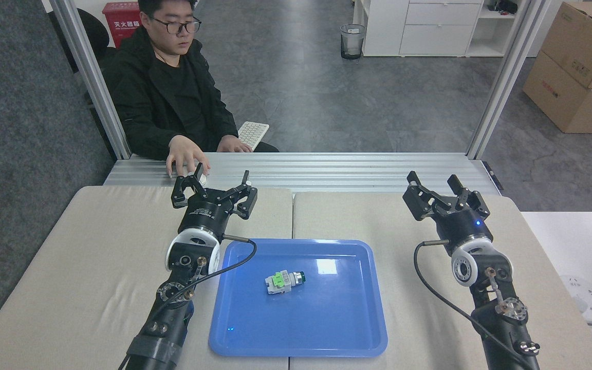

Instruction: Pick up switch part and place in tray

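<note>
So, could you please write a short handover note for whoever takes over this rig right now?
Left end effector: open, empty, raised over the table behind the tray's far left corner.
Right end effector: open, empty, off to the right of the tray.
Switch part: lying on its side inside the blue tray, left of centre, touched by nothing.
Done: the part is in the tray.
Left: nothing visible for this part; both arms only need parking.
Note: a person's hand rests just beyond the left end effector.

Blue tray (pixel 327 329), white-and-green switch part (pixel 284 282)
</note>
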